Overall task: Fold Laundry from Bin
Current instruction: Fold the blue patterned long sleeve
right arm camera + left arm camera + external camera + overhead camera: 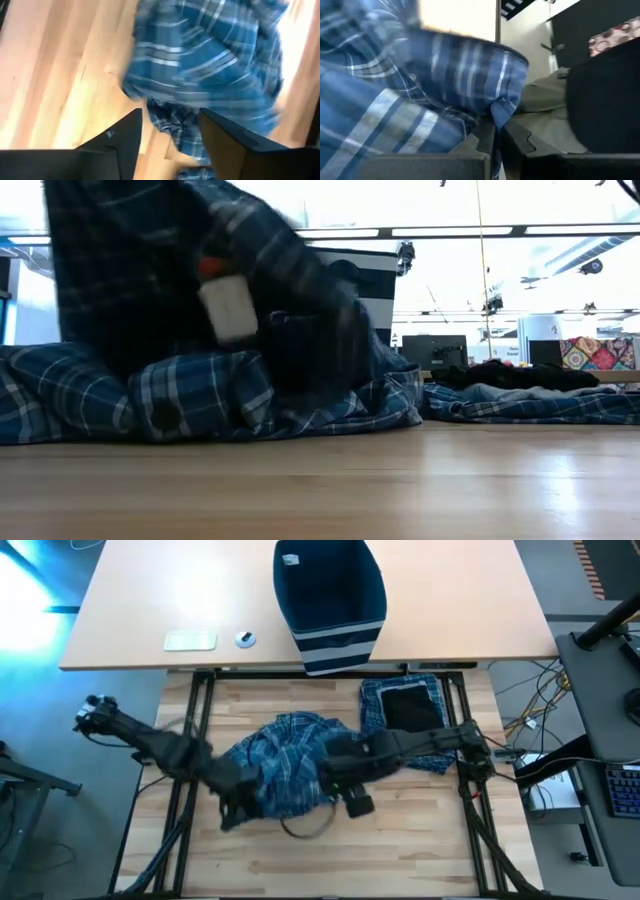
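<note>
A blue-and-white plaid garment [285,770] lies crumpled in a heap on the middle of the wooden table; in the low view [200,395] its lower folds rest on the tabletop. My left gripper [232,808] is at the heap's near-left side, shut on the cloth. At the heap's right side my right gripper [352,800] points steeply down. Its fingers [125,140] stand open, with plaid cloth [200,75] just beyond them. The navy bin [330,595] stands at the far side, beyond the wooden table. My left gripper pinches a bunched fold of the plaid garment [506,107] between its two shut fingers [475,150]. The cloth spreads away from the fingertips in several layers. My right gripper's open fingers flank a hanging bit of the plaid cloth [167,122]; whether they touch it I cannot tell.
A folded plaid stack with a black piece on top [408,712] lies at the table's far right. On the pale tabletop behind, left of the bin, lie a flat white object [190,640] and a small round thing [245,638]. Bare wood [330,860] runs along the near edge.
</note>
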### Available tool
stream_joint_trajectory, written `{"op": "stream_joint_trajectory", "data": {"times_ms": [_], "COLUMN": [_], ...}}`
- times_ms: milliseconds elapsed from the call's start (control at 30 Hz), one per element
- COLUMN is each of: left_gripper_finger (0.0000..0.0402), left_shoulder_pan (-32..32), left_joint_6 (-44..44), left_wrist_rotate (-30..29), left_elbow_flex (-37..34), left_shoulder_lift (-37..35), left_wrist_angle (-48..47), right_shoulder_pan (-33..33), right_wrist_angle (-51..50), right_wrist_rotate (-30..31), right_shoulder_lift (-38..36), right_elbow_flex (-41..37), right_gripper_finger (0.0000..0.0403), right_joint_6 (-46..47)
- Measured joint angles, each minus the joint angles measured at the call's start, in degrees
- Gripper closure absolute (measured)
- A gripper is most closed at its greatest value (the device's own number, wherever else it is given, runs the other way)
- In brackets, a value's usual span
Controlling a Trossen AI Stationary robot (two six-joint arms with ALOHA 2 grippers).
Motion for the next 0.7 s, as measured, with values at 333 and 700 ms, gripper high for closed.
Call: {"op": "stream_joint_trajectory", "data": {"times_ms": [333,700], "left_gripper_finger": [0.0401,0.0401], "left_shoulder_pan": [-11.2,-11.6], "left_joint_6": [-7.8,-6.9], "left_wrist_rotate": [-12.8,-13.7], "left_elbow_flex": [0.6,2.7], "left_shoulder_lift": [11.6,11.0], "left_wrist_angle": [1.5,-5.2], "right_shoulder_pan": [6.9,8.2], "right_wrist_angle": [0.3,7.6], "right_wrist_rotate": [9.1,17.9], "right_shoulder_lift": [-0.7,-0.5], "right_elbow_flex": [-10.0,-20.3], "right_gripper_finger": [0.0195,0.0193], "right_joint_6": [-13.9,-17.4]}}
